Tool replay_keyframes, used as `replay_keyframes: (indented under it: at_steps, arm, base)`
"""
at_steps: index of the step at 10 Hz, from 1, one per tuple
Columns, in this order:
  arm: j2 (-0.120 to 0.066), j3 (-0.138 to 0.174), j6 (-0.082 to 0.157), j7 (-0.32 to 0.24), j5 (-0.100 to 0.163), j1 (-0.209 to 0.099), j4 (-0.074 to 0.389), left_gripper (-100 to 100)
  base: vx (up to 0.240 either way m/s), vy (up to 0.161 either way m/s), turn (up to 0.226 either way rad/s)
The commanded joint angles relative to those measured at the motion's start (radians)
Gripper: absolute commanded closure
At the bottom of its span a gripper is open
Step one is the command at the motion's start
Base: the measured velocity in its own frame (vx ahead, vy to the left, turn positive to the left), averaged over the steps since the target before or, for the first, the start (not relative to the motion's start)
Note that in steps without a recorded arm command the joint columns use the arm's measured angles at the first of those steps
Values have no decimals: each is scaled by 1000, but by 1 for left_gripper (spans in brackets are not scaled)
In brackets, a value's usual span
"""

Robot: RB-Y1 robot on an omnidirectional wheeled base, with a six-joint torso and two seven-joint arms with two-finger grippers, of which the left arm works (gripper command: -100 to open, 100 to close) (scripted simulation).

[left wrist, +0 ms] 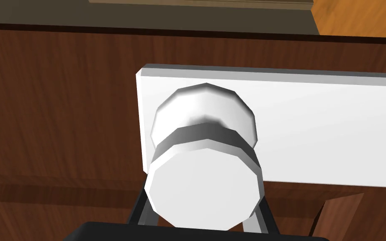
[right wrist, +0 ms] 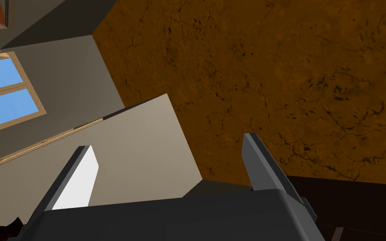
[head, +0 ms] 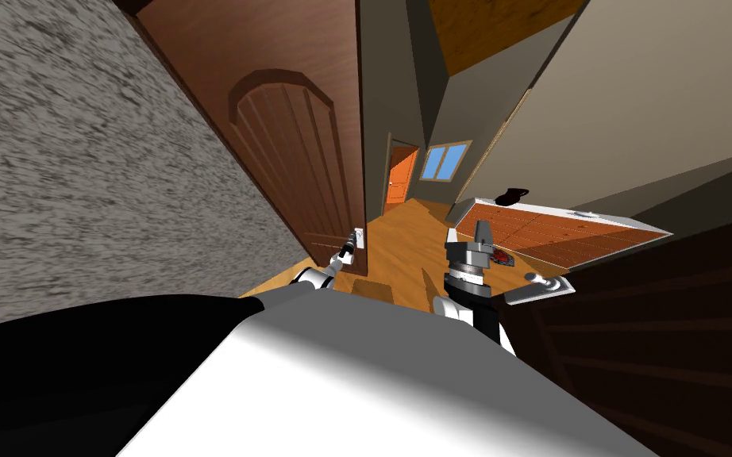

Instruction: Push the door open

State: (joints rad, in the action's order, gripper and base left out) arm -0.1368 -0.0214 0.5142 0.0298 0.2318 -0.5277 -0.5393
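A brown door (head: 293, 151) with an arched panel stands ahead on my left, its free edge toward the middle. It carries a white plate (left wrist: 313, 134) with a round white knob (left wrist: 204, 167). My left gripper (head: 352, 243) is at that knob; in the left wrist view its fingers (left wrist: 141, 209) press the knob's two sides, shut on it. Further right, my right gripper (head: 482, 232) is raised over the floor, clear of the door. Its fingers (right wrist: 77, 175) stand wide apart, open, with nothing between them.
A rough grey wall (head: 63, 174) runs along my left. A dark door with a grey handle (head: 543, 284) is close on my right. Beyond lie wooden floor (head: 404, 230), a white-topped counter (head: 595, 234), a far orange door (head: 400, 181) and a window (head: 444, 161).
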Motion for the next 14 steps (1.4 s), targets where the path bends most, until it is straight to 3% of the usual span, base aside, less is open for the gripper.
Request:
replay_keyframes:
  at_steps: [1,5,7,8,10,11,13,14]
  arm:
    - [-13,12,15,-2,6,-17,27,100]
    - [-22,30,17,5,13,-15,31,100]
    - [-35,55,20,14,24,-12,36,100]
    - [-10,59,34,37,24,-29,57,-100]
    - [11,67,35,62,25,-34,57,-100]
    - [11,67,35,62,25,-34,57,-100]
    - [54,83,36,111,29,-44,57,-100]
    - [54,83,36,111,29,-44,57,-100]
  base:
    - [192,-89,41]
    - [137,-62,39]
    - [154,-103,76]
    - [-33,-32,96]
    - [-167,50,2]
    - [-127,30,-1]
    - [-178,18,41]
    - [-144,-4,16]
